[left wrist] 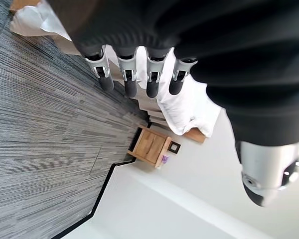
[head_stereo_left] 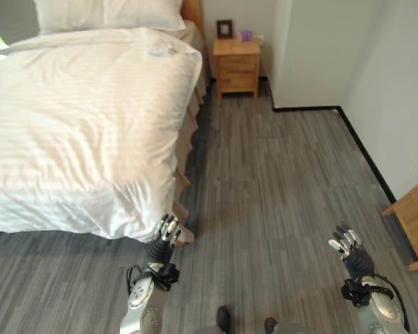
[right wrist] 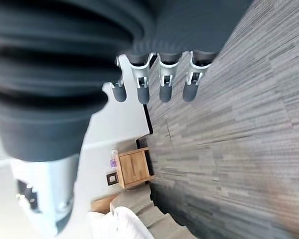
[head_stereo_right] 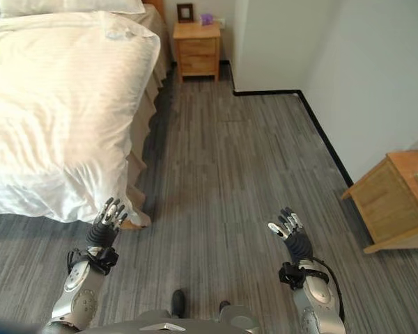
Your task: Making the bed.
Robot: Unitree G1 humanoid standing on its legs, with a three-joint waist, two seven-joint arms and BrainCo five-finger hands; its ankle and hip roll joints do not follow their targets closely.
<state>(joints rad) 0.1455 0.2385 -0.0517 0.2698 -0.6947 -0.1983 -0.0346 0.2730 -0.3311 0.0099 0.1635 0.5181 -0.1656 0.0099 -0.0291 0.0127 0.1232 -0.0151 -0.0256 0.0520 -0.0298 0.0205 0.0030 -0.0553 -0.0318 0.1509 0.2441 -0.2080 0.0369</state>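
The white, faintly striped duvet (head_stereo_left: pixel 83 125) covers the bed, its hanging corner just ahead of the left hand (head_stereo_left: pixel 167 229), whose fingers are straight and empty. The right hand (head_stereo_left: pixel 346 243), equally relaxed and empty, hovers over grey plank floor (head_stereo_left: pixel 279 181), well apart from it. Judged soft, light and limp, the duvet is best pinched at that corner's hem.

Grey striped floor (head_stereo_left: pixel 279 181), white walls (head_stereo_left: pixel 397 83), wooden nightstand (head_stereo_left: pixel 237 66)

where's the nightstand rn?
In the left eye view the nightstand stands at the far end of the room against the back wall, just right of the bed's head, with a small picture frame on top.
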